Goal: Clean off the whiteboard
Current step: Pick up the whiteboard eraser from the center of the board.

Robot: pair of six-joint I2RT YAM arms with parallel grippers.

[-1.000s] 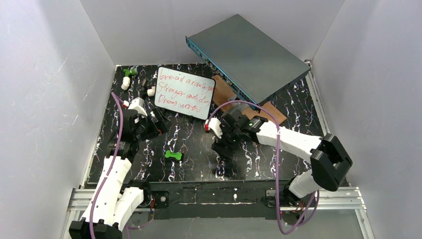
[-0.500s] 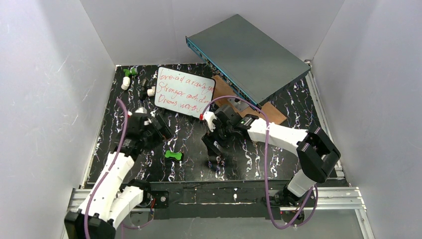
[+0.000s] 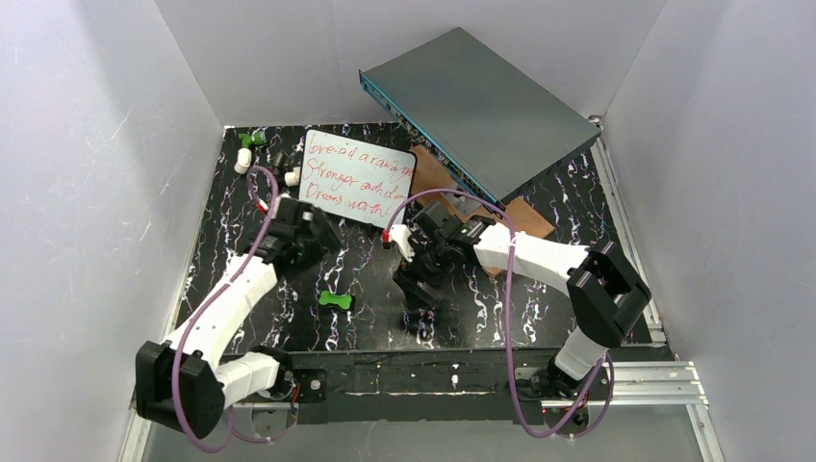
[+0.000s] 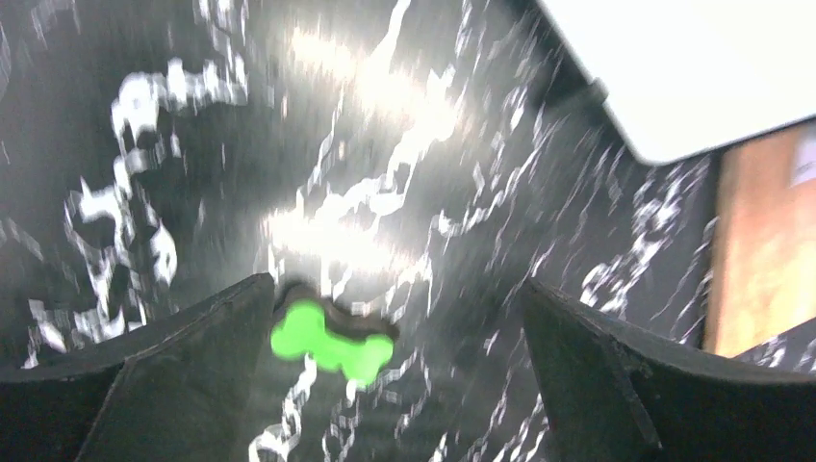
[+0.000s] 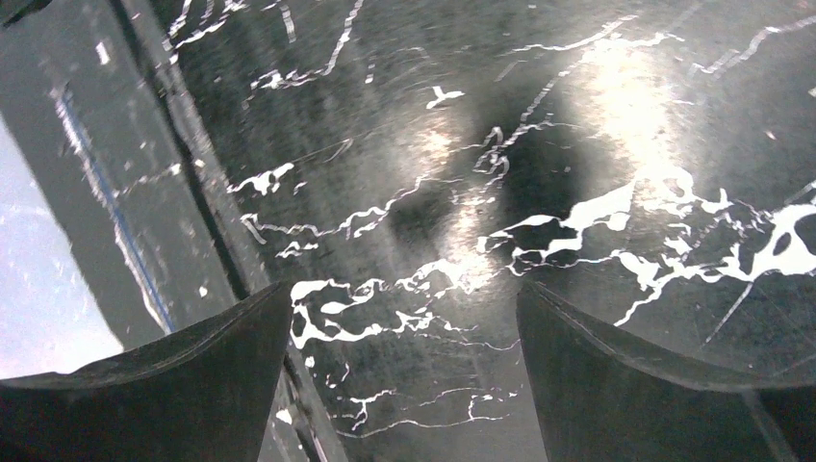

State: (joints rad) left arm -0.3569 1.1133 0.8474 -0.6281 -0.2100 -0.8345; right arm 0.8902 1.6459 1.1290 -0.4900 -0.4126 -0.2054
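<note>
- The whiteboard (image 3: 357, 179) lies flat on the far half of the mat (image 3: 366, 318), left of centre, with three lines of red handwriting across its face.
- In the left wrist view a blank corner of the whiteboard (image 4: 693, 67) shows at the upper right.
- A wooden plank (image 3: 430, 175) lies just beside the board's right edge; the left wrist view shows it (image 4: 760, 241) at the right margin.
- A grey-teal box (image 3: 478, 111) sits tilted behind the plank, its near edge over it.
- The left gripper (image 3: 318, 236) hangs over the mat, just in front of the board's near-left corner. Its fingers (image 4: 183, 366) are spread apart, with nothing held.
- A green piece (image 3: 337, 300) lies on the mat nearer the arm bases; the left wrist view shows it (image 4: 332, 345) close to the left finger.
- The right gripper (image 3: 420, 289) points down at the mat, near the centre and in front of the board. Its fingers (image 5: 664, 385) are spread apart over bare mat, with nothing held.
</note>
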